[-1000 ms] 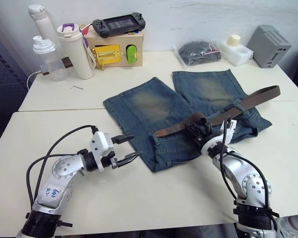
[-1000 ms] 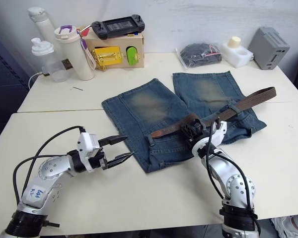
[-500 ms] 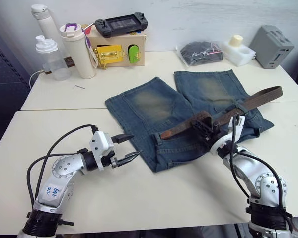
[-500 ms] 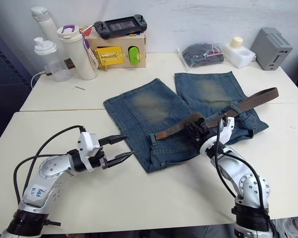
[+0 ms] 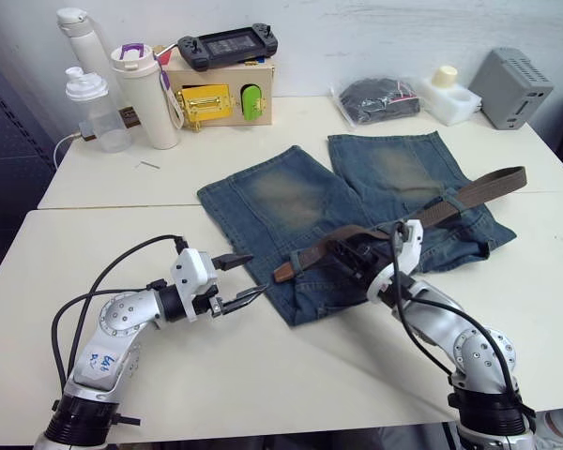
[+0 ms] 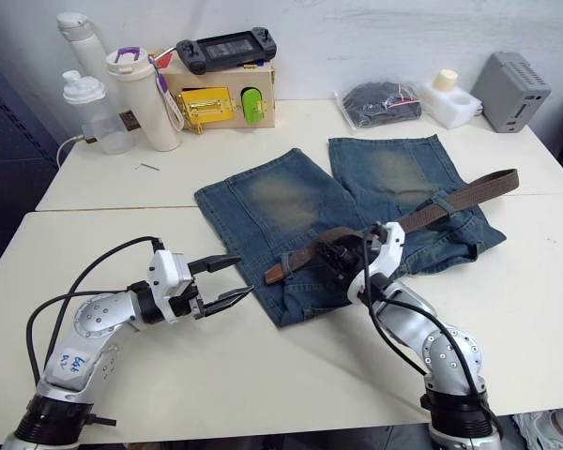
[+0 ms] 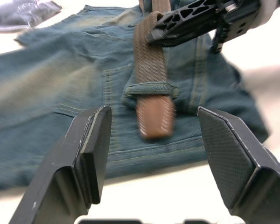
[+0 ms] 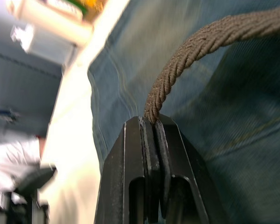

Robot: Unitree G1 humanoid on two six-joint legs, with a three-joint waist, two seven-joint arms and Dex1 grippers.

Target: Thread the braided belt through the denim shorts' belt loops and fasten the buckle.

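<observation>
The right gripper (image 5: 349,255) is pressed together on the braided belt (image 5: 469,190), pinching the strap edge-on over the waistband of the denim shorts (image 5: 291,202); in the right wrist view the woven strap (image 8: 196,46) rises straight out from between the closed black fingers (image 8: 151,154). The left gripper (image 5: 242,281) hovers spread wide just off the shorts' near left corner, holding nothing and touching nothing. In the left wrist view its two fingers (image 7: 91,140) frame the belt's plain brown tip (image 7: 154,119), which pokes out past one of the belt loops (image 7: 151,88).

The belt lies along the waistband, its long axis running from that tip near the left end of the shorts' waistband out past their right edge and slightly away from the robot, where the far end (image 6: 502,178) rests on the white table (image 5: 263,375). The buckle is probably at that far end, but I cannot make it out.

The shorts lie flat, waistband toward the robot, legs pointing to the back of the table. There stand a white tumbler (image 5: 143,94), a clear shaker bottle (image 5: 92,108), a wooden box (image 5: 220,94) with a game console (image 5: 227,44) on top, a black bundle in a plastic bag (image 5: 375,97) and a grey box (image 5: 524,86).
</observation>
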